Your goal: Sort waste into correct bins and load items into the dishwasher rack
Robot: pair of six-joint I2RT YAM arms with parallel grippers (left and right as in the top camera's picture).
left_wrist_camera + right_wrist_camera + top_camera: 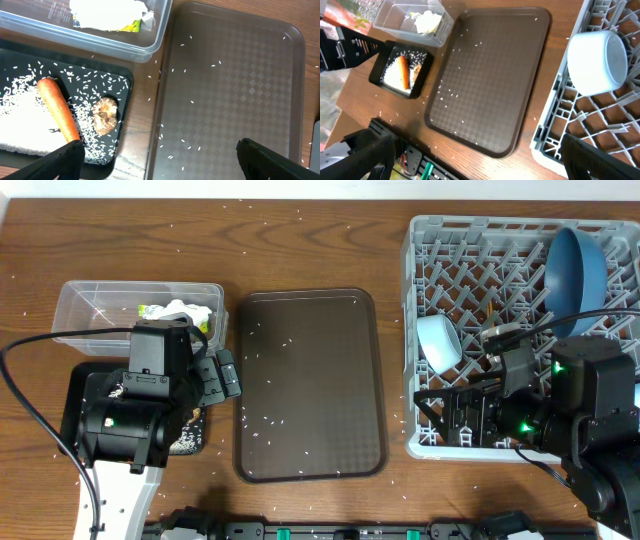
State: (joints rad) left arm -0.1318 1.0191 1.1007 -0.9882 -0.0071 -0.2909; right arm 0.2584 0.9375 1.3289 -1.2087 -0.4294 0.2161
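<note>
My left gripper (220, 375) (160, 161) hangs open and empty between the black tray (125, 80) and the brown serving tray. The black tray holds an orange carrot (57, 112), a brown food chunk (105, 116) and white rice (20, 117). Behind it, the clear tub (90, 305) (150, 42) contains a crumpled napkin (107, 11) and a yellow wrapper (132, 26). At the right, the grey dishwasher rack (425, 250) (555, 125) carries an upright blue bowl (575, 270) and a white bowl (438, 340) (597, 60) on its side. My right gripper (455, 415) (485, 160) is open and empty over the rack's front left corner.
A large dark brown serving tray (310, 385) (235, 85) (490, 75) lies in the middle, bare except for scattered rice grains. More grains dot the wooden table (300, 240). The table's front edge and black arm mounts lie just below the tray.
</note>
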